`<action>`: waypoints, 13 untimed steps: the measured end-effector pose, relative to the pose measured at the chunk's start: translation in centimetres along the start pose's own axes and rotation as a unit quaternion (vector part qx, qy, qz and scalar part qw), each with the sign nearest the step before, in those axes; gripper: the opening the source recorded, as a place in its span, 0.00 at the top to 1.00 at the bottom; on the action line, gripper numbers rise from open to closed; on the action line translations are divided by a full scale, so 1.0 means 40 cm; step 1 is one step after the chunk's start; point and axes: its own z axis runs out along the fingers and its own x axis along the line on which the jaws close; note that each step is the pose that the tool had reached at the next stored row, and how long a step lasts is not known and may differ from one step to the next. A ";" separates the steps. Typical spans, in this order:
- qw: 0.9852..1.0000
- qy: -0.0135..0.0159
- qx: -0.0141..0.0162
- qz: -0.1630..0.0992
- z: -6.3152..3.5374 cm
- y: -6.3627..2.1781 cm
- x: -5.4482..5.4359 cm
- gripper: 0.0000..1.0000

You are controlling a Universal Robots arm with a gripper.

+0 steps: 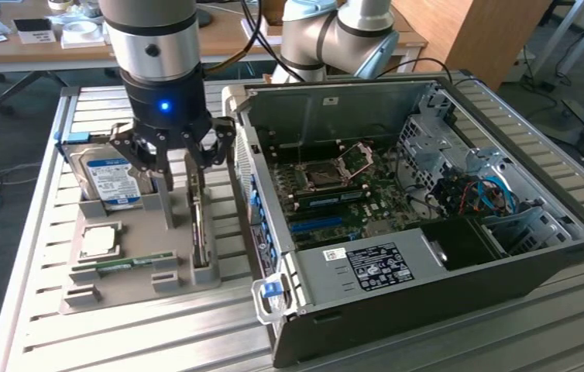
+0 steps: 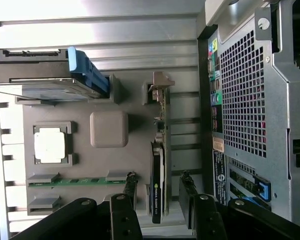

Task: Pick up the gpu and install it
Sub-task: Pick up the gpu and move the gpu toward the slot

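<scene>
The gpu (image 1: 200,225) stands on its edge in a slot along the side of the grey holder tray (image 1: 147,232) nearest the computer case. In the wrist view the gpu (image 2: 160,170) shows edge-on, a thin dark card with a green board and a metal bracket end. My gripper (image 1: 183,164) hangs just above the card, open. Its two black fingers (image 2: 130,186) stand one on each side of the card without touching it, the gripper (image 2: 158,176) centred over it. The open computer case (image 1: 406,201) lies beside the tray, its motherboard (image 1: 334,190) exposed.
On the tray also sit a silver hard drive with a blue-white label (image 1: 111,180), a CPU (image 1: 99,239) and a green RAM stick (image 1: 127,264). The case's rear panel (image 2: 245,100) is close to the gpu. A second arm's base (image 1: 328,35) stands behind the case.
</scene>
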 end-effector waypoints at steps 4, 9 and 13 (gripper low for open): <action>1.000 0.000 0.000 0.000 0.006 0.000 -0.001 0.53; 1.000 0.000 0.000 0.000 0.027 -0.001 -0.001 0.53; 1.000 0.000 0.000 0.000 0.043 -0.002 -0.001 0.53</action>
